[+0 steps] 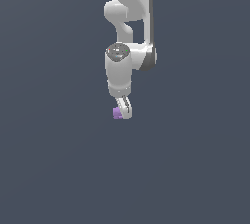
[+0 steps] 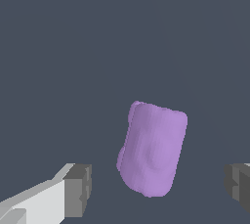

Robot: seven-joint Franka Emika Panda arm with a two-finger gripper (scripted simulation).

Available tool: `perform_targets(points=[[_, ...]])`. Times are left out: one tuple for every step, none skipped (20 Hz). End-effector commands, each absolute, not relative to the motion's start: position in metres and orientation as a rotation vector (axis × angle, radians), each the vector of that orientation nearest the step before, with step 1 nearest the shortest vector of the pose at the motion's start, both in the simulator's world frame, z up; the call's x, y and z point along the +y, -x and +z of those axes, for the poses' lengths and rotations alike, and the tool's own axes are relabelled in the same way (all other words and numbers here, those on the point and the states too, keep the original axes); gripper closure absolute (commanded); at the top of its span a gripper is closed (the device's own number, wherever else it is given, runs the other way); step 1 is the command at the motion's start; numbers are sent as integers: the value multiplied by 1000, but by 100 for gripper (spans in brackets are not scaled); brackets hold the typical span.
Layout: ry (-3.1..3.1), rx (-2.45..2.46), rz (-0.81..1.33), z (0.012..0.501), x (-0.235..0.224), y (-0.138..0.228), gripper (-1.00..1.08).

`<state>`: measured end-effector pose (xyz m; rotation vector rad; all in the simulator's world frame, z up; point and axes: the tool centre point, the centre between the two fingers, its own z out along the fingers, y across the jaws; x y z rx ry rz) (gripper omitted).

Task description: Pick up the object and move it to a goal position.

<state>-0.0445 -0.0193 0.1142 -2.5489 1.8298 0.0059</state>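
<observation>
Arm points straight down. Purple block (image 2: 154, 149) sits between the fingers (image 2: 78, 191), which stand wide with clear gaps either side, gripping nothing. Likely straddling it so a close catches both flanks. Tabletop contact unclear.

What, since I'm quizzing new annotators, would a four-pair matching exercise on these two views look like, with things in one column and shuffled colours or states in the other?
Things:
1. block
2. arm
3. pads
4. gripper

Colours or states:
a. white, coming down from the top of the exterior view
b. open, with a gap on each side of what sits between its fingers
c. light purple and lumpy
d. dark grey

Pairs: 1-c, 2-a, 3-d, 4-b
</observation>
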Motion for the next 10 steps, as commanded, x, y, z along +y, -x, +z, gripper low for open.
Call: perform_targets(points=[[2490,1911,5,111,-19,47,-92],[2469,1938,4,110,-20,48,-92],[2450,1963,4,109,-20,49,-92],[2431,1987,3,108,-20,49,-92],[2414,2008,3,107,-20,50,-92],[2398,2028,3,106,-20,51,-92],[2383,2046,2,105,-20,51,-92],[2369,2062,2,105,-20,52,-92],[2357,2076,1,104,-20,52,-92],[2346,2089,1,104,-20,53,-92]])
